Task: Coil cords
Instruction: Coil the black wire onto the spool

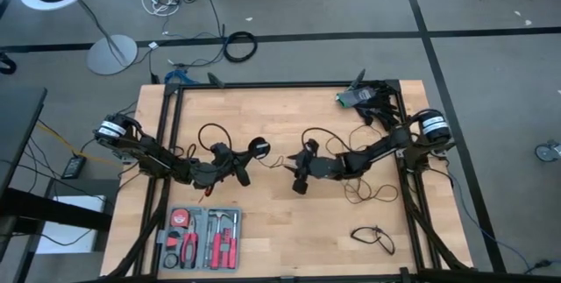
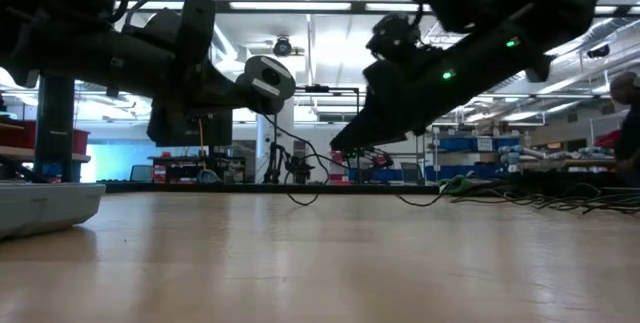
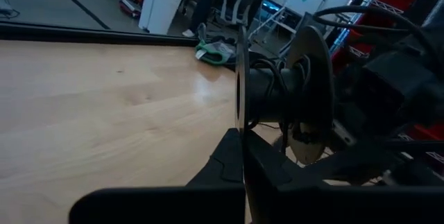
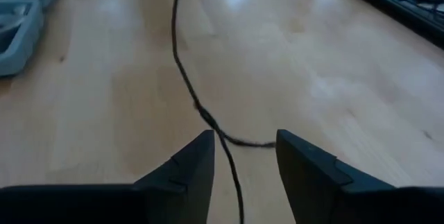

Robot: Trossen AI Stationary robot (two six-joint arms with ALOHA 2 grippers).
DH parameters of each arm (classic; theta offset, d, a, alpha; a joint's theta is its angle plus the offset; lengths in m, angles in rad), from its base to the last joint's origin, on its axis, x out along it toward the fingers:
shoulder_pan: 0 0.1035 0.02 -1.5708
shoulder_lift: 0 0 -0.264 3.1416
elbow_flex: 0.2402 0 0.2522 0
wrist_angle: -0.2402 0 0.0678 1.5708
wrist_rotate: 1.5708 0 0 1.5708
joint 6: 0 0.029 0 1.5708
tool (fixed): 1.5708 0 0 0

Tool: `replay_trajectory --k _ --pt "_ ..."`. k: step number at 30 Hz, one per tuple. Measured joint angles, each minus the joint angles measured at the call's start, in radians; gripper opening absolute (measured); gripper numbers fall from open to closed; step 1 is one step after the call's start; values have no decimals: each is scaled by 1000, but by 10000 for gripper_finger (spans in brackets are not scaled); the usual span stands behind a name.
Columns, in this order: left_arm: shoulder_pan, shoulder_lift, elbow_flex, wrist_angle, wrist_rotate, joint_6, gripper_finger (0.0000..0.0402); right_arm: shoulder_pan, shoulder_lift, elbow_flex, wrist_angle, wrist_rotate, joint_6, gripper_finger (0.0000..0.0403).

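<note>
The left gripper [image 1: 235, 167] was clamped on the disc [image 1: 260, 147] ending the long cord [image 1: 282, 162] above the surface [image 1: 289, 230]; the right gripper [image 4: 244, 156] hung apart, the cord passing loose between its fingers [image 4: 191, 165]; a short cord [image 1: 374, 237] lay near the right edge

Evenly lit from overhead, with soft, faint shadows under both arms on the pale wooden table [image 1: 289, 230]. Bright ceiling strip lights [image 2: 330, 5] in the level view, leaving the arms as dark silhouettes against the glowing room. Broad pale glare on the tabletop in both wrist views. Soft focus up close: blurred dark fingers [image 4: 191, 172], blurred cord [image 4: 187, 78]. Background shelving hazy. Slight bending of straight lines toward the edges from above.
</note>
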Motion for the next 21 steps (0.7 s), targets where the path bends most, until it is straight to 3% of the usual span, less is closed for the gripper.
replay_trajectory --k 4,8,15,21 --pt "0 0 -1 -5 0 -1 0 -20 38 33 -18 -76 -15 146" --pt "0 0 0 -2 0 -1 0 -23 54 63 -83 -87 -15 127" --pt "0 0 0 -1 1 -1 0 -13 27 67 -123 -59 -26 12" --pt "0 0 0 21 0 3 0 -12 -8 67 -265 -102 46 4"
